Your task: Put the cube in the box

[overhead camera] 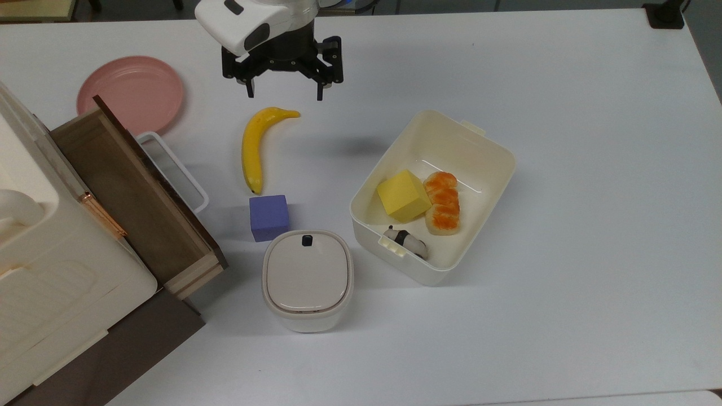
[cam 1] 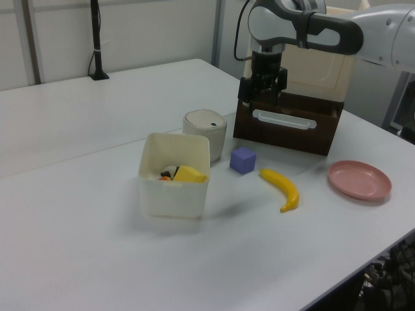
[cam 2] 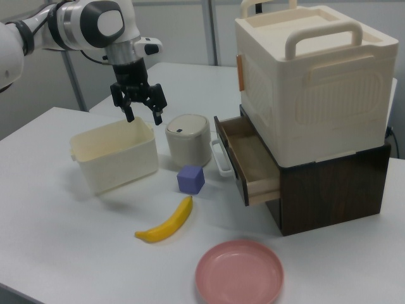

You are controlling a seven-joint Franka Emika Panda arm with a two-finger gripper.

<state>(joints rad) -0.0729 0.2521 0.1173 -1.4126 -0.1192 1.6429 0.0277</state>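
The purple-blue cube (overhead camera: 269, 217) (cam 1: 242, 159) (cam 2: 190, 179) rests on the white table between a banana and a lidded white container. To the top view's right of it stands the cream-white box (overhead camera: 451, 141) (cam 1: 172, 194) (cam 2: 114, 164), holding a yellow block (overhead camera: 403, 195), an orange sushi piece (overhead camera: 443, 203) and a small black-and-white toy (overhead camera: 406, 239). My gripper (overhead camera: 285, 93) (cam 1: 261, 98) (cam 2: 143, 118) hangs open and empty above the table, beyond the banana's tip and well away from the cube.
A banana (overhead camera: 252, 146) lies just beyond the cube and a lidded rounded white container (overhead camera: 307, 279) stands right in front of it. The open brown wooden drawer (overhead camera: 130, 192) juts out at the top view's left, near a pink plate (overhead camera: 131, 93).
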